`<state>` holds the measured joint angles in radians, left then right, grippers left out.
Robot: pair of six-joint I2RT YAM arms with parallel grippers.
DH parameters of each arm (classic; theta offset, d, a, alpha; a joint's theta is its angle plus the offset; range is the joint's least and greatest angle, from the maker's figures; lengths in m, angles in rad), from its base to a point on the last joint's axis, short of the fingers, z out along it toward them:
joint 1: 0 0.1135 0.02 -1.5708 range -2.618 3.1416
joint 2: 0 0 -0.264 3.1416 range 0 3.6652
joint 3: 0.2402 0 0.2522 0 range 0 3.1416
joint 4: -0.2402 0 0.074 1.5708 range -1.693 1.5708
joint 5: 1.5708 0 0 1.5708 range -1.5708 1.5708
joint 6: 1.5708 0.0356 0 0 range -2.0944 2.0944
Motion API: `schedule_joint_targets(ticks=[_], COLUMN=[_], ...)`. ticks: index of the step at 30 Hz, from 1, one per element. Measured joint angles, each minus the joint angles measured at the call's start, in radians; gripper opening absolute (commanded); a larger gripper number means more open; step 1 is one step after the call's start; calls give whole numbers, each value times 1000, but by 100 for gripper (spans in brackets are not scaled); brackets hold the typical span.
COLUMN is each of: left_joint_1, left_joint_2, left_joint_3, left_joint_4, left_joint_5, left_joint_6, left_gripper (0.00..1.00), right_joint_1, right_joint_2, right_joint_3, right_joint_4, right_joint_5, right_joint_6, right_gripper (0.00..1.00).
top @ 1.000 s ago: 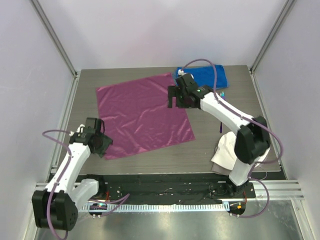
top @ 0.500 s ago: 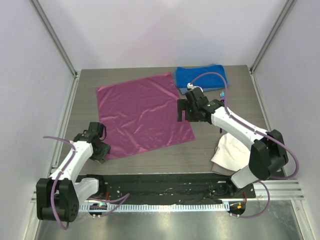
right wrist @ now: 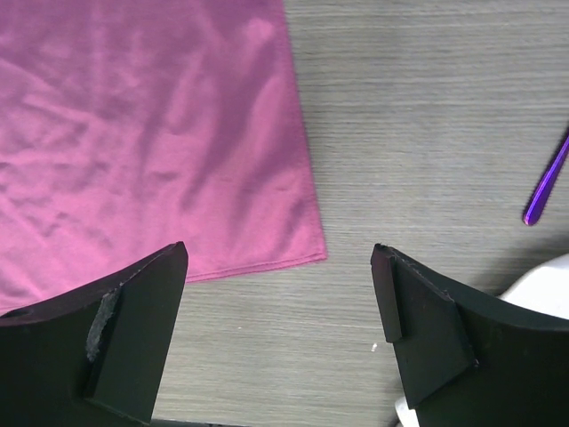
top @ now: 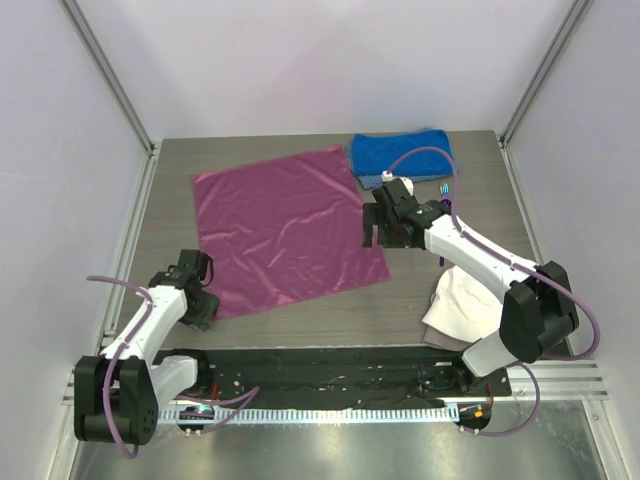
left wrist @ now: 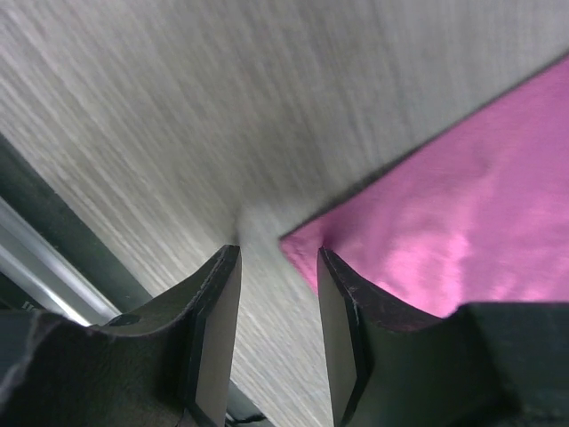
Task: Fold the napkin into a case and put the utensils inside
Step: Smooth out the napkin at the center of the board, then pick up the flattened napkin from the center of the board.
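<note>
Two arms: we've got both low over the table (top: 330, 305), one at each near corner of the napkin (top: 285, 230).
Napkin: spread flat, a magenta square turned slightly, left of the table's centre, not folded yet.
Left gripper (top: 200, 305): down at the near left corner. In the wrist view its fingers (left wrist: 213, 311) stand apart with a narrow gap, and the napkin's (left wrist: 462, 231) tip lies right at that gap, not pinched.
Right gripper (top: 372, 232): jaws spread wide above the near right corner, gripping nothing.
Utensils (top: 443, 188): on bare wood by the blue towel's (top: 400, 155) near edge, apart from the napkin. From above we can't tell fork from spoon.
Blue towel: far edge, just beside the napkin's far right corner.
White cloth (top: 455, 300): crumpled near the right arm's base.
</note>
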<state>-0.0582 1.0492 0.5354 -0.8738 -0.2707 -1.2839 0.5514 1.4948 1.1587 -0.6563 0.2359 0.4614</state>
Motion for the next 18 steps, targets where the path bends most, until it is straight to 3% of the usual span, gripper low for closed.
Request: schedule_joint_targets(ticks=[11,17,18], left_joint_1=[1,6,8], left_joint_2=[24,28,27], left_joint_3=[-25,-23,-23], left_joint_4=[13,21,27], left_joint_5=[5,0,0], left_joint_6=[7,10,10], left_gripper=[39,22,14], right_joint_1=[-4,-13,-17], right_joint_2=[31,30,30], right_joint_3=[0,-6,-14], right_joint_4=[-26,-24,-23], right_joint_5=[30,31,27], right_joint_6=[17,17,17], right_gripper=[93,94,93])
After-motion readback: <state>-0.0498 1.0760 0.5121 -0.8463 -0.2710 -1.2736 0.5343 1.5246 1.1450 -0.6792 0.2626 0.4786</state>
